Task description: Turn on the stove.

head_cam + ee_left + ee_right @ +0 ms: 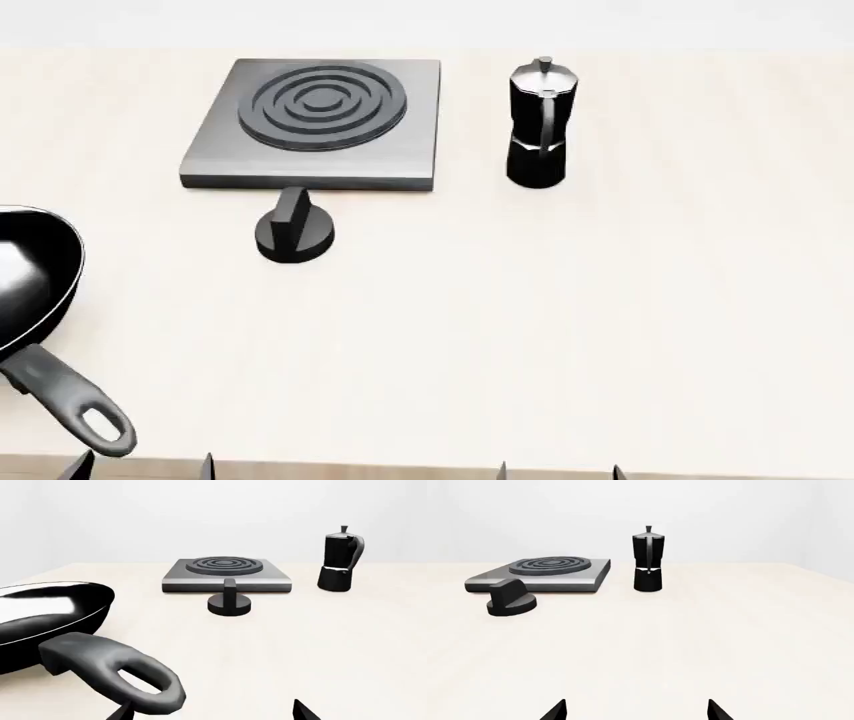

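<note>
Reach: While both pincers wait at the near bench [561,330] edge, we judge the left pincer [144,466] nearer the knob [295,236].
Knob: its fin runs front-to-back, just before the stove [320,125].
Pincers: left and right pincer [558,470] both spread apart, empty.

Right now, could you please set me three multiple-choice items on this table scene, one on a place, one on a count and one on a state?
1. Where does the small round black finned knob sit?
A. On the burner rings
B. On the table just in front of the flat square brushed-grey stove slab
C. Inside the black frying pan

2. How many black moka pots stand on the pale table?
A. One
B. Two
C. Three

3. What state is the left gripper in?
A. Shut on the knob
B. Shut on the pan handle
C. Open, holding nothing

Answers: 1 B, the head view shows the knob at the slab's near edge. 2 A, every view shows a single pot. 3 C, its fingertips stand apart at the table's near edge, like those of the right gripper.
</note>
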Robot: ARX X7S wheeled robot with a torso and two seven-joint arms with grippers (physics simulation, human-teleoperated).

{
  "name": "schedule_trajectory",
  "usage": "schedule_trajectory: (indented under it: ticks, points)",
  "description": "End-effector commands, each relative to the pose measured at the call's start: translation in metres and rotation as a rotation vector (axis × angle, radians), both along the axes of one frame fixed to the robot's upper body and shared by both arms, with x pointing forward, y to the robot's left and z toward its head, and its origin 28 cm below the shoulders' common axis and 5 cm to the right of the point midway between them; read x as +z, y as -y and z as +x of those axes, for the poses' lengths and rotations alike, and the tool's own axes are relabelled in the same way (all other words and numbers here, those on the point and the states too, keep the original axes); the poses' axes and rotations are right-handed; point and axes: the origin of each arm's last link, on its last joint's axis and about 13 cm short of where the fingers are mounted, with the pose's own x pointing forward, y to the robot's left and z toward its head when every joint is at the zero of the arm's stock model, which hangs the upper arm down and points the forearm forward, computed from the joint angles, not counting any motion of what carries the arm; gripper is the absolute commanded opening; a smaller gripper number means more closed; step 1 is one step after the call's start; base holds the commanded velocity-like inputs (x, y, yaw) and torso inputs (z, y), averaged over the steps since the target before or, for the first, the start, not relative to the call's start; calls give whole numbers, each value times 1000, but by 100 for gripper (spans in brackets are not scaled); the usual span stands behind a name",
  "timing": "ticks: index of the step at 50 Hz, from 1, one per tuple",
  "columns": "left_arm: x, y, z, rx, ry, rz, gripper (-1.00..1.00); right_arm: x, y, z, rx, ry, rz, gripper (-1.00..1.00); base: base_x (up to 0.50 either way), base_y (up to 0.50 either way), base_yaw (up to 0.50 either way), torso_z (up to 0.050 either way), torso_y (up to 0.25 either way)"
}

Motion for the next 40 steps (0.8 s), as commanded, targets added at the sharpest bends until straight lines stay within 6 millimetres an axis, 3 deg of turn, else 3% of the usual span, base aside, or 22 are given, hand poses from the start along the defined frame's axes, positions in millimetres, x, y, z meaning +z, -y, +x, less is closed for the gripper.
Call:
schedule_trajectory:
  ticks: [1, 11, 17, 40]
  points:
    - [0, 0, 0, -2, 2, 1, 100, -1, -1, 0, 7, -10, -4, 100, 0, 0, 0, 0, 0]
    - [1, 0, 0, 2, 7, -10, 100, 0, 0, -1, -2, -9, -18, 100, 0, 0, 0, 0, 0]
    - [9, 1, -3, -2, 45, 27, 100, 14, -3, -4, 28, -1, -66, 100, 0, 0, 0, 0, 0]
    - [85, 3, -11, -9, 240, 95, 100, 91, -11, -17, 62, 108, -187, 100, 0, 0, 0, 0, 0]
